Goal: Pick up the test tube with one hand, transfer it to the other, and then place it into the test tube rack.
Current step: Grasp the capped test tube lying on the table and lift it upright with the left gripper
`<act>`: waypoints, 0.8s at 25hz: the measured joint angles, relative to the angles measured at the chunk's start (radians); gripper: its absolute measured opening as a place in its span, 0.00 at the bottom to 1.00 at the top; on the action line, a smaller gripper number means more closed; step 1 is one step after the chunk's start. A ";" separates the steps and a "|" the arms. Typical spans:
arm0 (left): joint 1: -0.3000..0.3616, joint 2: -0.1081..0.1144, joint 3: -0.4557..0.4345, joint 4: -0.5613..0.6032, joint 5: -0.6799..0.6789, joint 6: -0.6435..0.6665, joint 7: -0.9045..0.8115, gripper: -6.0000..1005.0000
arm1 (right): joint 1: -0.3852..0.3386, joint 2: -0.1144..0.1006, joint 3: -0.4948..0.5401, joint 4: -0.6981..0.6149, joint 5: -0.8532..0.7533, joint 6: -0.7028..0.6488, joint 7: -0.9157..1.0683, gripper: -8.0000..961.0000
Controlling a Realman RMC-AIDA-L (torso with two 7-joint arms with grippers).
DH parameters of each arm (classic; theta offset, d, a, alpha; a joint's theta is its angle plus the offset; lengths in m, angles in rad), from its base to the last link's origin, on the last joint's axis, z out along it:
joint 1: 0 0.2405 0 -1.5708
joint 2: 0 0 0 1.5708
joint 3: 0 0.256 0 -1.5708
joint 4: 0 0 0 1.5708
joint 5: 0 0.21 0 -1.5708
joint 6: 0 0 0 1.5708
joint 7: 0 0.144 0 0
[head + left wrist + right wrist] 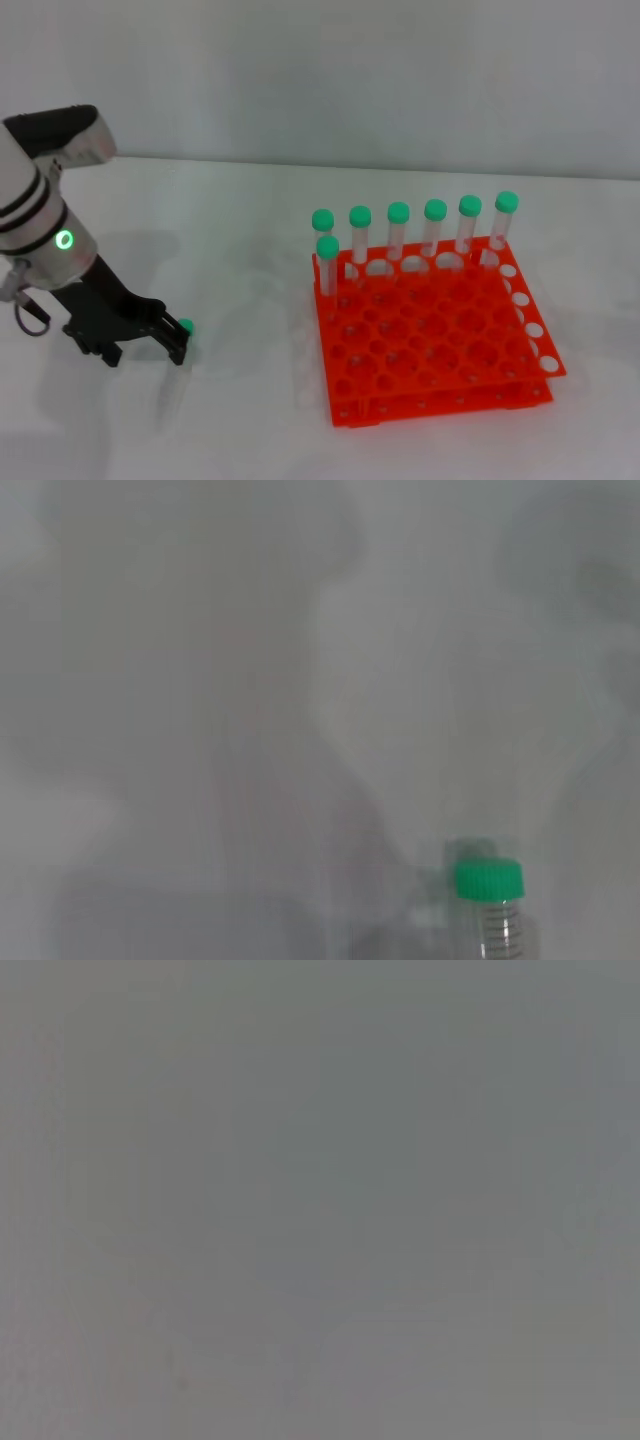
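The test tube lies on the white table with its green cap (185, 325) pointing away from me and its clear body running toward me. My left gripper (160, 348), black on the banded arm with the green ring light, is down at the table right beside the cap. The left wrist view shows the cap and the threaded top of the tube (492, 900) close up. The orange-red test tube rack (440, 345) stands to the right, well apart from the gripper. My right gripper is out of view; its wrist view shows only plain grey.
Several green-capped tubes (398, 232) stand upright in the rack's back row, and one more (327, 262) stands at its left edge. The white table (240, 250) lies bare between the gripper and the rack.
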 joint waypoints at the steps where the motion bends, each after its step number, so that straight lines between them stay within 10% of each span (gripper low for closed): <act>1: -0.003 -0.005 0.000 -0.009 -0.001 -0.012 0.006 0.82 | 0.000 0.000 0.000 0.000 0.000 0.000 -0.001 0.91; 13: -0.012 -0.042 -0.001 -0.037 -0.002 -0.050 0.020 0.82 | -0.004 0.000 0.000 0.000 0.000 0.000 -0.002 0.91; 15: -0.011 -0.047 -0.002 -0.039 -0.002 -0.053 0.020 0.61 | -0.004 0.000 0.000 0.000 0.000 0.000 -0.001 0.91; 20: -0.008 -0.052 -0.002 -0.040 -0.004 -0.055 0.016 0.59 | -0.004 0.000 0.000 0.000 0.000 0.000 0.000 0.91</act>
